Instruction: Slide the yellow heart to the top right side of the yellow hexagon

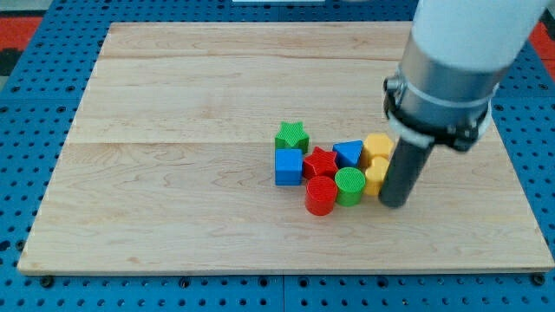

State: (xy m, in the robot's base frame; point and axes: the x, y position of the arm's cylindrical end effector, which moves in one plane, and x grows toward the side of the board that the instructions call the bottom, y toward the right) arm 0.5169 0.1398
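Note:
The yellow hexagon [377, 146] lies right of centre on the wooden board [173, 191]. Directly below it, touching it, is the yellow heart [374, 178], partly hidden by my rod. My tip [395, 203] rests on the board against the heart's right side, just below and right of the hexagon. The rod rises up to the grey and white arm [442, 82] at the view's top right.
A cluster sits left of the yellow blocks: a blue triangle [349, 153], red star [321, 162], green cylinder [350, 186], red cylinder [320, 196], blue cube [289, 166] and green star [292, 136]. Blue pegboard [26, 104] surrounds the board.

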